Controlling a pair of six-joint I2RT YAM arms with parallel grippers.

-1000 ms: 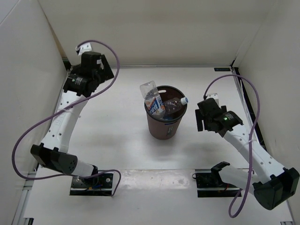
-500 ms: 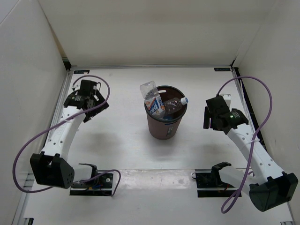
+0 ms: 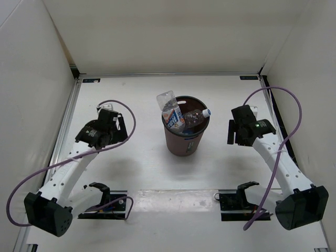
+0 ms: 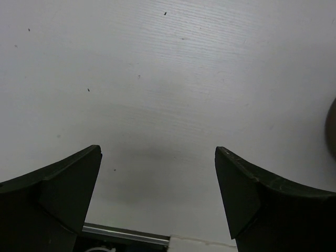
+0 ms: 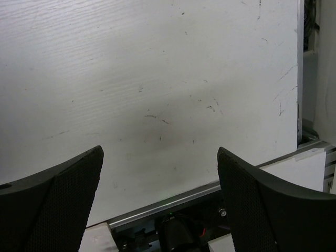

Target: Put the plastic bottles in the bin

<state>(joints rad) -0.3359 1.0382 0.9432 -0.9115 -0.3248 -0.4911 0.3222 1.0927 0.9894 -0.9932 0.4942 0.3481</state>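
The dark brown bin (image 3: 184, 144) stands upright in the middle of the table. A clear bottle with an orange-white label (image 3: 170, 111) sticks up out of its left rim. A clear bottle with a blue cap (image 3: 198, 113) lies across the opening. The other bottles are hidden. My left gripper (image 3: 100, 137) hangs left of the bin, open and empty over bare table (image 4: 157, 105); the bin's edge (image 4: 332, 128) shows at the right of the left wrist view. My right gripper (image 3: 237, 131) is right of the bin, open and empty over bare table (image 5: 157, 94).
White walls close the table at the back and both sides. A metal rail (image 5: 173, 202) and the arm mounts (image 3: 102, 202) run along the near edge. Purple cables (image 3: 286, 121) loop off both arms.
My left arm has swung from the far left corner down and toward the near edge. My right arm has drawn slightly right and back. The bin and bottles have not moved.
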